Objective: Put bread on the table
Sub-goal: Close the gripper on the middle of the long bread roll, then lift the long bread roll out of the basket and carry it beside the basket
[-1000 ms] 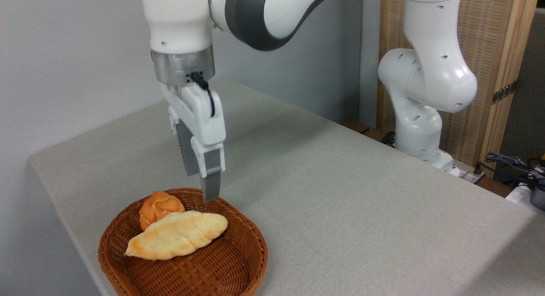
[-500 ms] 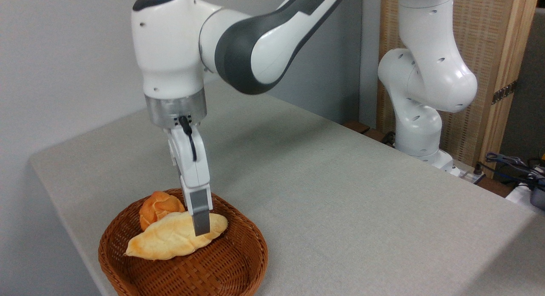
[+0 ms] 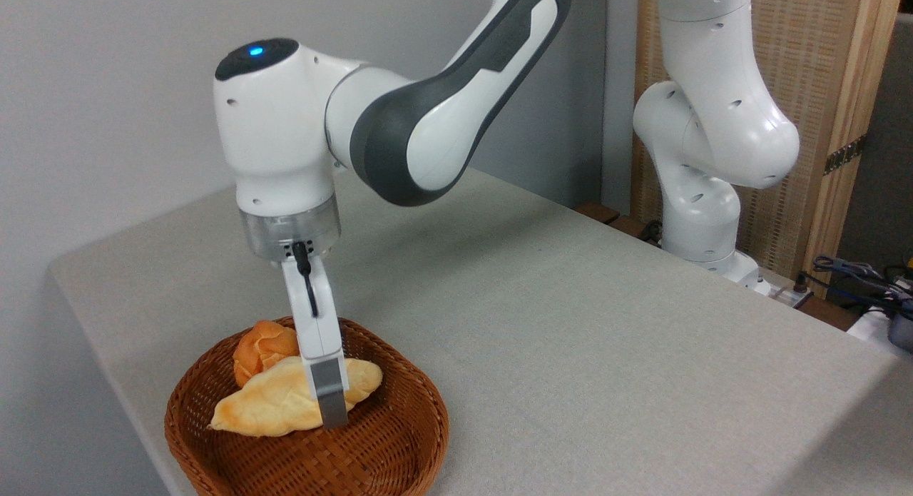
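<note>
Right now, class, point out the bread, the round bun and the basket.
bread [image 3: 267, 409]: fixed camera, ridged top, left of the hand.
round bun [image 3: 262, 346]: fixed camera, knotted top.
basket [image 3: 399, 449]: fixed camera, woven right wall.

The claw [image 3: 329, 407] shows one finger only (its jaw gap faces away), covering the bread's [image 3: 285, 405] middle; the basket [image 3: 385, 439] runs off the bottom edge.

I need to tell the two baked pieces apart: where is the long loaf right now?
The bread lies in the wicker basket at lower left, in front of the orange bun, with the gripper down over it.
</note>
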`<state>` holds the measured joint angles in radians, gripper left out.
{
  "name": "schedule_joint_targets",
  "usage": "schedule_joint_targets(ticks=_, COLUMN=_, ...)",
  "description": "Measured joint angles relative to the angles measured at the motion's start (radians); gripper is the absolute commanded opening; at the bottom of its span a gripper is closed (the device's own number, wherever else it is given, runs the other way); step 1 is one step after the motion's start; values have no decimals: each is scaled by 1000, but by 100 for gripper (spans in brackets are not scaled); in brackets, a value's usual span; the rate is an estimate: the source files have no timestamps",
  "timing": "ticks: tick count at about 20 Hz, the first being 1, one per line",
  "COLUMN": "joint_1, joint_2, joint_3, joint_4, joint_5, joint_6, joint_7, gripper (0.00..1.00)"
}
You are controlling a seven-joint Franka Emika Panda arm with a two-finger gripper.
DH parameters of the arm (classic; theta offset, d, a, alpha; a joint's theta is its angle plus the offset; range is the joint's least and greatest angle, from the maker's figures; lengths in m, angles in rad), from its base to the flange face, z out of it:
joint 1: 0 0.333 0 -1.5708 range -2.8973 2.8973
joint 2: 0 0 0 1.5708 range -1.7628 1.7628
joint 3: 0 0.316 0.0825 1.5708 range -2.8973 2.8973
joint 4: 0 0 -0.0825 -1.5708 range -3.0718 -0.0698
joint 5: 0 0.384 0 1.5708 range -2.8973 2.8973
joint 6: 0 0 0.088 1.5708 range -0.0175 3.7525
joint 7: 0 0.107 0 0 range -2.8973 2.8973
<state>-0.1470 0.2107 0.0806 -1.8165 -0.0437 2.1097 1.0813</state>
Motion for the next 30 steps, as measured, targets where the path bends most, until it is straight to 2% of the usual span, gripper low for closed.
schedule_joint_targets(ticks=2, joint_1=-1, joint_2=11, joint_3=0, joint_4=0, joint_5=0, joint_6=4, joint_7=1, gripper=34)
schedule_joint_targets(ticks=3, joint_1=-1, joint_2=14, joint_3=0, joint_4=0, joint_5=0, joint_6=4, joint_7=1, gripper=27)
schedule_joint_targets(ticks=23, joint_1=-2, joint_2=11, joint_3=-2, joint_4=9, joint_5=0, joint_6=4, joint_7=7, gripper=26)
schedule_joint_targets(ticks=30, joint_1=-2, joint_2=-79, joint_3=-2, joint_4=21, joint_5=-4, joint_6=-20, joint_7=7, gripper=30)
